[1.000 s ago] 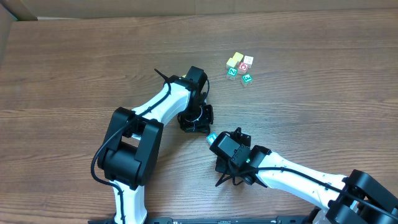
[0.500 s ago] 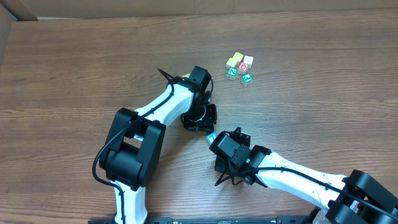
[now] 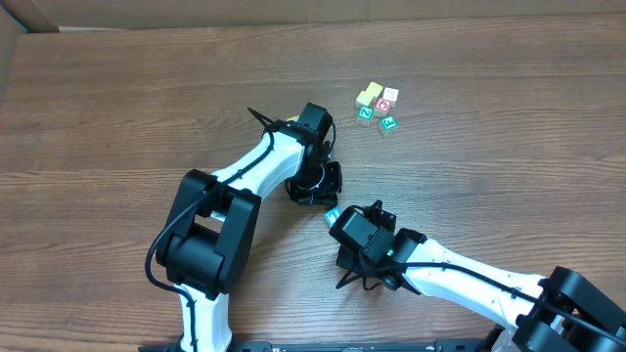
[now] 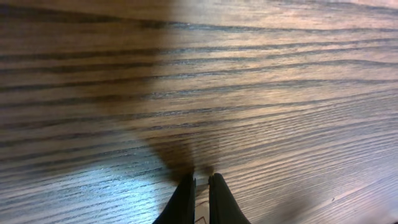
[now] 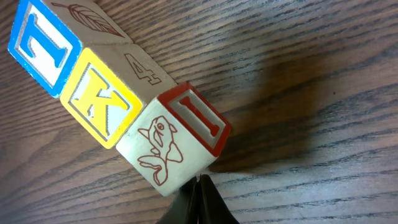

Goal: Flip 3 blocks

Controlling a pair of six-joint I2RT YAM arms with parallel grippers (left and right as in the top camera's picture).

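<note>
Blocks (image 5: 102, 102) lie in a touching row, upper left of the right wrist view; right gripper (image 5: 199, 185), pinched closed and empty, sits at the end one's edge, probably to tip it; left gripper (image 4: 200, 182), likewise closed and empty, hovers over table (image 4: 280, 93).

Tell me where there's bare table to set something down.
Bare: the table's left side, outside the left arm; the right side, between the cube cluster and the right arm. Crowded: the centre, where the left gripper and right gripper meet by the row of three blocks.
</note>
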